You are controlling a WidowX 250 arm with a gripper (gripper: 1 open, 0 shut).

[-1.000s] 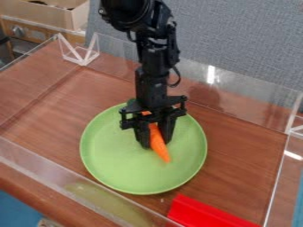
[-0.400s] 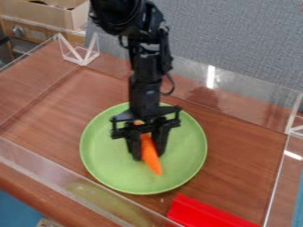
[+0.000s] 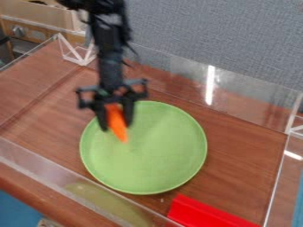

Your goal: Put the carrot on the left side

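The orange carrot hangs tip-down between the black fingers of my gripper, which is shut on its upper end. Carrot and gripper are above the left rim area of the round green plate, and the carrot is lifted clear of the plate surface. The black arm rises straight up from the gripper toward the top of the view.
A wooden table top is ringed by a low clear plastic wall. A flat red block lies at the front right edge. Bare wood lies left of the plate. Cardboard boxes stand at the back left.
The gripper has carried the carrot up off the plate's middle and leftward, to above the plate's left rim. The arm has swung left with it.
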